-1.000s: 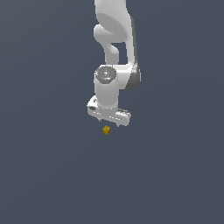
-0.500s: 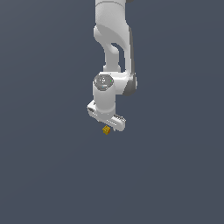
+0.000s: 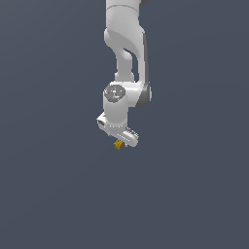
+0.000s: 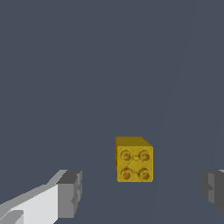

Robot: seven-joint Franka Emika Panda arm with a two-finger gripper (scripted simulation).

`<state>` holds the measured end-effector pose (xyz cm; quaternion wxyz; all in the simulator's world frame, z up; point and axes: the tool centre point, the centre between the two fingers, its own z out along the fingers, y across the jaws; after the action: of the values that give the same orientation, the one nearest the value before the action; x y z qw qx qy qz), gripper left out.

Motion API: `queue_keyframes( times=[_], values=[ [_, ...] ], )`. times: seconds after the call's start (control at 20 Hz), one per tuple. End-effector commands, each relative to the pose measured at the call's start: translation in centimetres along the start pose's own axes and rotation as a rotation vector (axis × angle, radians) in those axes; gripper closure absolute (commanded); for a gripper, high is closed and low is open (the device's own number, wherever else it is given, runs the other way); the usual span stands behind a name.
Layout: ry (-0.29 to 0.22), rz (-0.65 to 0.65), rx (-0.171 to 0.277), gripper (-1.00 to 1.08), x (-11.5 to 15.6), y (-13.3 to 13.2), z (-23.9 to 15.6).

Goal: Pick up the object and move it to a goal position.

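The white robot tool (image 4: 141, 192) is spread wide, its grey pads either side of the small yellow-gold studded cube (image 4: 134, 160) without touching it; the cube's underside is hidden, the desk's (image 3: 53, 194) edges out of view.

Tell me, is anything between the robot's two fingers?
Yes, the yellow block sits between the open gripper's two fingers, touching neither. The wrist view shows this clearly.

This is no real room but a simulated scene. All around is one flat dark grey-blue surface, without walls or furniture. The white arm (image 3: 125, 73) looks smooth and computer-drawn, with plain, even light and no texture.
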<state>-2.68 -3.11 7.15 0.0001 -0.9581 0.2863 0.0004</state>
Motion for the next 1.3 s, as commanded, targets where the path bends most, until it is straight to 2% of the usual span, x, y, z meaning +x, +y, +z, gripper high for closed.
queue_keyframes(
  times=[0.0, 0.4, 0.7, 0.75, 1.25],
  values=[
    [0.0, 0.0, 0.0, -0.92, 0.0, 0.0, 0.4],
    [0.0, 0.004, 0.0, -0.92, -0.1, 0.1, 4.0],
    [0.001, 0.005, 0.0, -0.92, 0.0, 0.1, 4.9],
    [0.001, 0.005, 0.0, 1.08, 0.0, 0.1, 4.9],
    [0.001, 0.005, 0.0, 1.08, 0.0, 0.0, 4.9]
  ],
)
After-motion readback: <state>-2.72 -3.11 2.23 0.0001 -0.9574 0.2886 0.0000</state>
